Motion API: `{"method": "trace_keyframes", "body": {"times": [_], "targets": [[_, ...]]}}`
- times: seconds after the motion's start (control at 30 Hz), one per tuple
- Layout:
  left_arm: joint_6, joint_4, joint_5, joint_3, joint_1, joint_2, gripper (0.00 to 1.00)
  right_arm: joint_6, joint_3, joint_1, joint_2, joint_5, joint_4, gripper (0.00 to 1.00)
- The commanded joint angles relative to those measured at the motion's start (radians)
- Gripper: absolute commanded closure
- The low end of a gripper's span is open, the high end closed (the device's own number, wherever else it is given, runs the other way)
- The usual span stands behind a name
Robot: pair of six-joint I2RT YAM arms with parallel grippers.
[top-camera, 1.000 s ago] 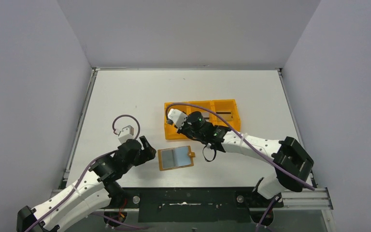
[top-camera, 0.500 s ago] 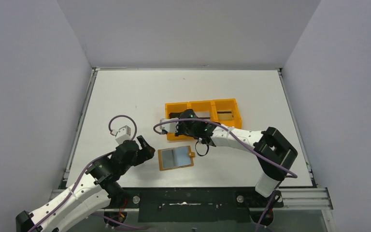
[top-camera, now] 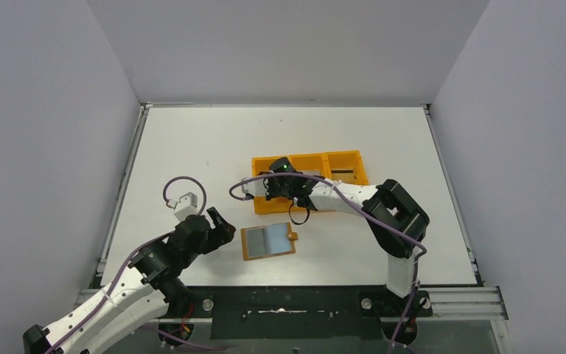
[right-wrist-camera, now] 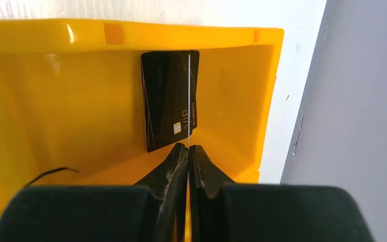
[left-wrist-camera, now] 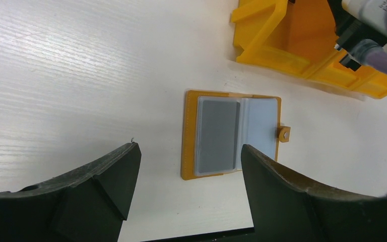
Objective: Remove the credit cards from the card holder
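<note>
The card holder [top-camera: 267,241] [left-wrist-camera: 232,133] lies open and flat on the table, snap tab [left-wrist-camera: 283,134] to its right. Its left pocket is grey and its right one pale blue. My left gripper [top-camera: 219,227] [left-wrist-camera: 189,148] is open just left of the holder, touching nothing. My right gripper [top-camera: 267,192] [right-wrist-camera: 188,146] is shut on a thin credit card [right-wrist-camera: 188,96] seen edge-on, held over the orange tray's left compartment. Dark credit cards [right-wrist-camera: 169,101] lie stacked on that compartment's floor.
The orange three-compartment tray [top-camera: 343,158] [right-wrist-camera: 55,35] [left-wrist-camera: 267,50] stands just behind the card holder. A gold card with a dark stripe shows in its right compartment [top-camera: 343,175]. A black cable [top-camera: 298,214] loops from the right arm down near the holder's tab. Grey walls enclose the table.
My right arm has swung left and back, lowering its gripper over the tray's left compartment. The left arm and the card holder have hardly moved.
</note>
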Motion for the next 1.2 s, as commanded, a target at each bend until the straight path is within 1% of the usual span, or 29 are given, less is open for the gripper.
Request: {"method": "trace_keyframes", "body": {"times": [0.0, 0.1, 0.17, 0.23, 0.3, 0.4, 0.57, 0.8, 0.87, 1.0, 1.1, 1.17], "targets": [[-0.008, 0.008, -0.021, 0.039, 0.008, -0.014, 0.27, -0.047, 0.054, -0.018, 0.034, -0.002, 0.053, 1.0], [-0.01, 0.008, -0.021, 0.037, 0.007, -0.012, 0.27, -0.05, 0.06, -0.024, 0.061, 0.004, 0.077, 0.99], [-0.01, 0.009, -0.021, 0.034, 0.008, -0.011, 0.27, -0.049, 0.066, -0.026, 0.074, 0.002, 0.088, 0.94], [-0.01, 0.009, -0.021, 0.034, 0.008, -0.008, 0.27, -0.047, 0.073, -0.029, 0.086, -0.003, 0.086, 0.92], [-0.01, 0.009, -0.02, 0.034, 0.007, -0.006, 0.27, -0.044, 0.08, -0.03, 0.093, -0.006, 0.08, 0.83], [-0.011, 0.011, -0.018, 0.033, 0.007, -0.006, 0.27, -0.034, 0.078, -0.035, 0.089, -0.012, 0.08, 0.78], [-0.011, 0.015, -0.016, 0.028, 0.008, -0.002, 0.27, -0.006, 0.062, -0.047, 0.05, -0.028, 0.083, 0.63], [-0.01, 0.019, -0.009, 0.025, 0.007, 0.01, 0.27, 0.062, 0.056, -0.054, 0.003, -0.059, 0.09, 0.59], [-0.011, 0.02, -0.004, 0.025, 0.008, 0.011, 0.27, 0.104, 0.05, -0.055, -0.019, -0.059, 0.11, 0.59], [-0.013, 0.024, 0.001, 0.022, 0.008, 0.012, 0.27, 0.247, 0.028, -0.051, -0.102, -0.037, 0.159, 0.55], [-0.015, 0.025, 0.0, 0.02, 0.008, 0.018, 0.27, 0.426, 0.01, -0.042, -0.185, -0.008, 0.17, 0.53], [-0.018, 0.023, -0.005, 0.02, 0.01, 0.022, 0.27, 0.574, -0.019, -0.031, -0.245, 0.022, 0.175, 0.49]]}}
